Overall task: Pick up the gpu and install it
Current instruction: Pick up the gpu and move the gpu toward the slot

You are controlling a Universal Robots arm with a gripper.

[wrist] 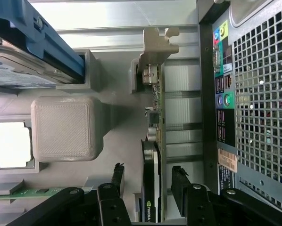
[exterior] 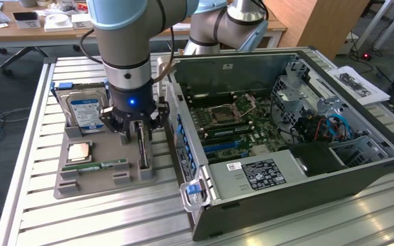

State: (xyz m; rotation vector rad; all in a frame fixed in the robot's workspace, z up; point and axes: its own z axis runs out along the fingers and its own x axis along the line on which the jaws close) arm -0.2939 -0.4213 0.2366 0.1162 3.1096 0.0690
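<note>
On the counter (exterior: 80, 223) in front of me, the grey tray (exterior: 98, 180) is carrying a green RAM stick (exterior: 104, 165) nearest, then the gpu (exterior: 144, 156) is standing on edge in its slot beside the open computer case (exterior: 307, 179), the arm's jaws are hanging released astride its middle, and the hard drive (exterior: 86, 110) is sitting beyond.

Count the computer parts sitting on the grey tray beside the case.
4: hard drive upright at the tray's far end; CPU flat just nearer; RAM stick lying nearer still; gpu on edge along the side facing the case. The arm may hide more.
</note>
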